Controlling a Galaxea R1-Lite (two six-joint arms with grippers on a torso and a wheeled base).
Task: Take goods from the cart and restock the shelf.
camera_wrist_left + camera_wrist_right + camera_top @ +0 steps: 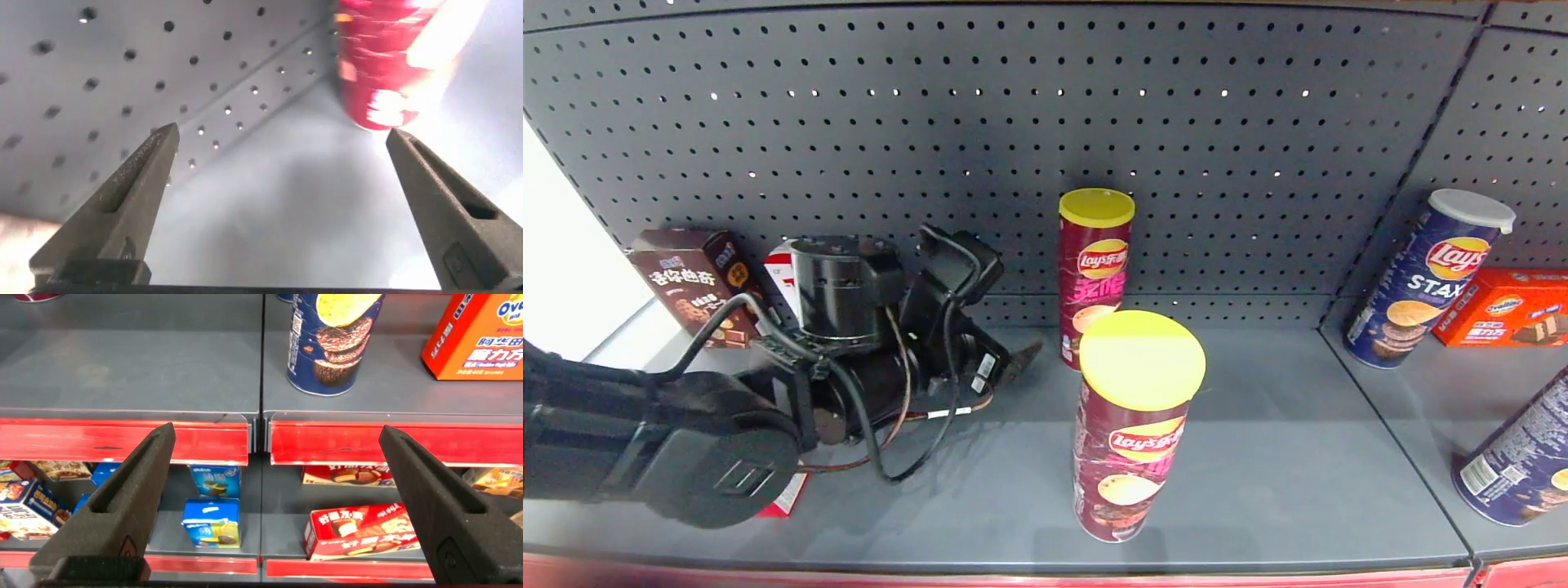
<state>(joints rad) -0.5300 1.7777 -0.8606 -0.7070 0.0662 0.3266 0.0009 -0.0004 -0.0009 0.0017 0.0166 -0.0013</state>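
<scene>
Left gripper [282, 135]: fingers spread wide and empty, low over the grey metal shelf board [1298, 457], pointing at the tubes.
Task goods: two maroon crisp tubes with yellow lids stand upright mid-shelf, one at the front [1131, 425], one against the grey pegboard back wall [1094, 273].
Open room: bare board between the tubes and the right-hand divider.
Edges: red price rail [204, 441] along the front lip.
Neighbours: brown carton [698, 282] behind the arm; navy tube with grey lid [1421, 282] and orange carton [1507, 306] in the next bay.
Right gripper [278, 431]: fingers apart, empty, facing the rail.
</scene>
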